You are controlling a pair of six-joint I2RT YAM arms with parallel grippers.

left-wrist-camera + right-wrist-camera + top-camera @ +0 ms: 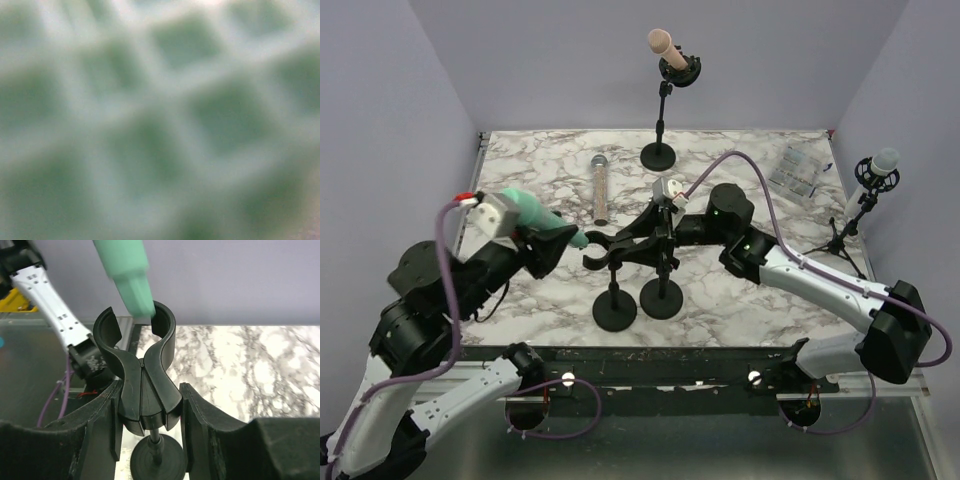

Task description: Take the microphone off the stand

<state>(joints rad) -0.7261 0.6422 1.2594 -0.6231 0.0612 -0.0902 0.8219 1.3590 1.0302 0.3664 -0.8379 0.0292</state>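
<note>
Now the left gripper (548,245) clamps the green microphone (535,215), its tail at the mouth of the clip (145,372) just above the right gripper (150,397), which pinches the clip to steady the stand (156,457).

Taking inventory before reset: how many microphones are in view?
4: pink microphone on the rear stand, white microphone on the right tripod, silver microphone lying on the table, green microphone in the left gripper. None apparently hidden.
</note>
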